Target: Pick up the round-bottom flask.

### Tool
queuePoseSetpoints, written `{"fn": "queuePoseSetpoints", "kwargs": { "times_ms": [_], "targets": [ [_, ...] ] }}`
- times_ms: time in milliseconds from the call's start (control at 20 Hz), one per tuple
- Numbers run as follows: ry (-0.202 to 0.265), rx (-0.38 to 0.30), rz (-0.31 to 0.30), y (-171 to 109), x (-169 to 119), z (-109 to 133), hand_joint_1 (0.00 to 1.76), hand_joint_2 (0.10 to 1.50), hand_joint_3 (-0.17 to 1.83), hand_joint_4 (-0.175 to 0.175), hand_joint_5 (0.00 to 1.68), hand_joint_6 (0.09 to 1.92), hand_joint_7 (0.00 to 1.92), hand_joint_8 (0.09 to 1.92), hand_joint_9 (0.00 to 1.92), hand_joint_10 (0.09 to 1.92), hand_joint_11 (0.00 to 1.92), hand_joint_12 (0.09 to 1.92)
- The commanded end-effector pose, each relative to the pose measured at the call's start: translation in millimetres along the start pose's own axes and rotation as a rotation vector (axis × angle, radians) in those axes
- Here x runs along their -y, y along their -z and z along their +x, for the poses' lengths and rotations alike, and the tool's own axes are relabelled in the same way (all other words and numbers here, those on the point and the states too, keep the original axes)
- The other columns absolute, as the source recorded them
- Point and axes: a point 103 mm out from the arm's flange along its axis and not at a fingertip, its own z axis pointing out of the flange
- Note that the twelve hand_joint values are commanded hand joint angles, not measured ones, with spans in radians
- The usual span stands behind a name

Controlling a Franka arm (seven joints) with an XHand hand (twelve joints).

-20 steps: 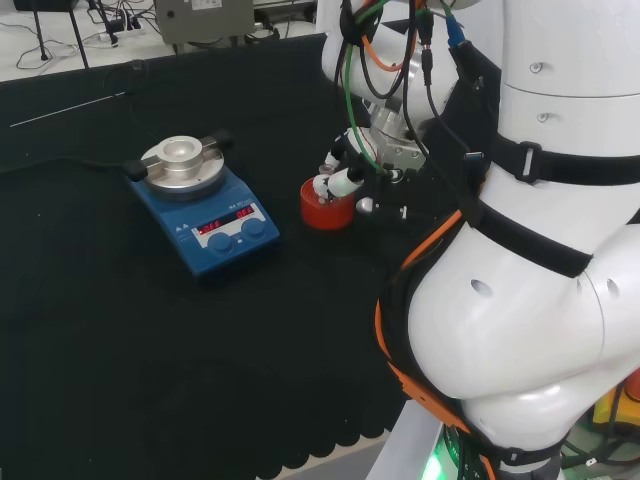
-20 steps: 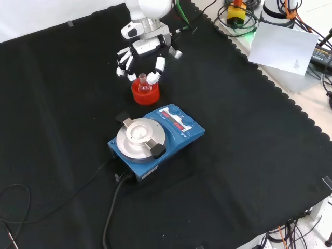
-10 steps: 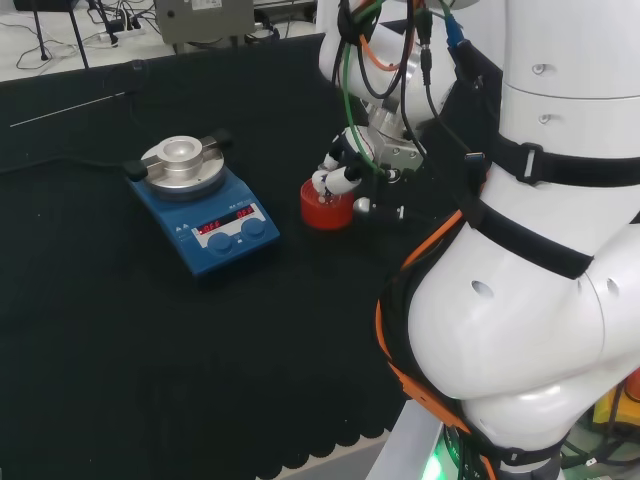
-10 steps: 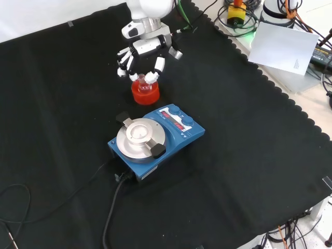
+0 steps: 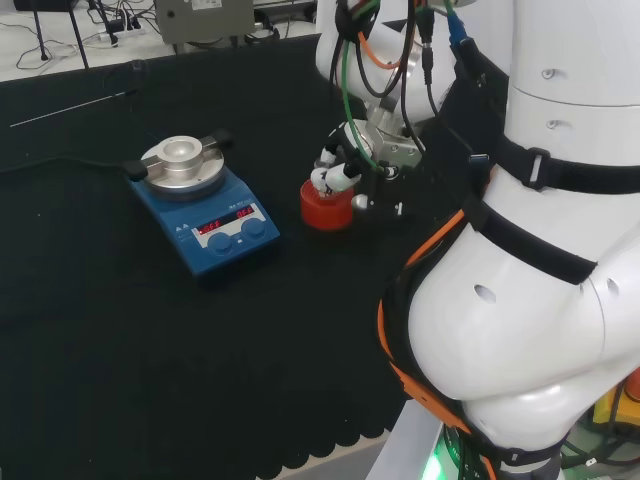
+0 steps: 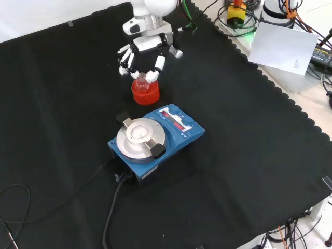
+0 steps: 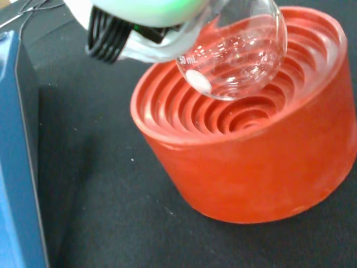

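Wrist view, flask (image 7: 234, 53) apparently lifted off red stand (image 7: 251, 139), fingers (image 6: 151, 75) pinching neck.

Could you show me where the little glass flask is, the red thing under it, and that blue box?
round-bottom flask (image 7: 237, 53): wrist view, on its clear bulb.
red ribbed stand (image 7: 262, 167): wrist view, on its outer wall.
blue box (image 6: 179, 136): front view, on its blue top beside the metal plate.

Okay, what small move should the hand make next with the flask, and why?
Probably keep lifting straight up: the hand pinches the flask at the neck, and its bulb hangs just above the red ribbed stand, barely clear of the rim.
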Motion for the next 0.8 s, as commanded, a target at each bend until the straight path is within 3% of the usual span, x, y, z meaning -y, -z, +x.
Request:
{"fn": "queuePoseSetpoints", "kwargs": {
  "times_ms": [50,450,800],
  "targets": [
    [-0.022,-0.022,0.018,17,2,4,1.11,0.66,0.83,0.028,1.09,1.07,0.57,0.63,0.71,0.59,0.23,1.35],
    [-0.036,-0.037,0.039,43,5,11,1.12,0.64,0.87,0.000,1.11,1.07,0.56,0.63,0.71,0.59,0.23,1.35],
    [-0.018,-0.034,0.026,71,6,38,1.12,0.63,0.88,-0.004,1.11,1.07,0.56,0.63,0.71,0.59,0.24,1.35]
  ]
}}
